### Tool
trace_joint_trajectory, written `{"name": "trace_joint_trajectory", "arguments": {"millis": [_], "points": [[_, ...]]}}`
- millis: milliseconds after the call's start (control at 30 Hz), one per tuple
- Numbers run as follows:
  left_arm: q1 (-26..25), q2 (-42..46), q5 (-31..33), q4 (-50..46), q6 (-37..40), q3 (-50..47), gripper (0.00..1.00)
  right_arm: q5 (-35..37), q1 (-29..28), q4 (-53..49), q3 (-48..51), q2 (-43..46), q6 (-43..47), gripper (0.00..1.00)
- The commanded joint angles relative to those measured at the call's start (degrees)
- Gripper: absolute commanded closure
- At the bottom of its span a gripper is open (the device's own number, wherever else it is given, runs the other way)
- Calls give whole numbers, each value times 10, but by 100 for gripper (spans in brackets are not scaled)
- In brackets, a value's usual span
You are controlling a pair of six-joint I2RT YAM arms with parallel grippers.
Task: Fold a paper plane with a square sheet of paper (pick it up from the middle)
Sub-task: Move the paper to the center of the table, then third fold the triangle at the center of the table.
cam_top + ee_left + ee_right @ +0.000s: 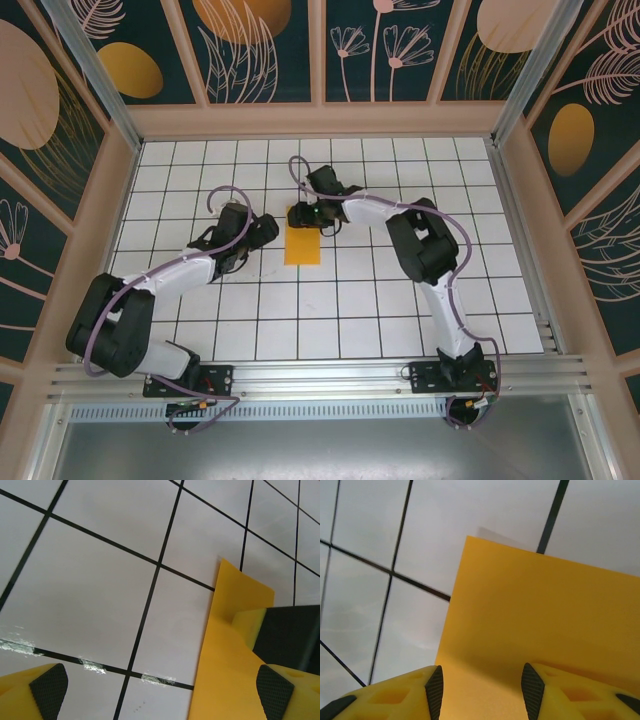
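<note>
From above, the square sheet of paper (303, 247) lies flat on the tabletop (400, 300) as a narrow strip, probably folded in half. The right fingers (309, 214) sit at its far edge, probably to pin it. The left fingers (263, 233) hover just beside its left edge.

Left wrist: the pads (47, 685) stand wide apart and hold nothing, with the paper's edge under 1 pad.

Right wrist: the pads (434, 692) are partly parted over the paper and grip nothing.

No container is involved.
</note>
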State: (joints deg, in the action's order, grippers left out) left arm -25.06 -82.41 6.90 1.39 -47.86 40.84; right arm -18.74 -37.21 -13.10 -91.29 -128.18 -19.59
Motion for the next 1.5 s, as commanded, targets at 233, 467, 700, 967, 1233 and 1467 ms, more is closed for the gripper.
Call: {"name": "trace_joint_trajectory", "arguments": {"millis": [233,467,700,967,1233,1467], "points": [[4,-51,-200,130,-3,34,22,-53,23,44,189,135,-23,50],[-21,-120,-312,213,-43,60,45,-48,53,153,316,266,-160,45],[-56,-216,-309,184,-41,128,62,-93,84,119,412,323,-192,45],[-56,-273,-257,127,-34,166,64,-113,68,111,451,339,-218,45],[-57,-297,-240,107,-36,169,63,-119,62,96,456,337,-226,45],[-56,-306,-237,97,-34,172,62,-128,38,72,455,337,-214,45]]}}
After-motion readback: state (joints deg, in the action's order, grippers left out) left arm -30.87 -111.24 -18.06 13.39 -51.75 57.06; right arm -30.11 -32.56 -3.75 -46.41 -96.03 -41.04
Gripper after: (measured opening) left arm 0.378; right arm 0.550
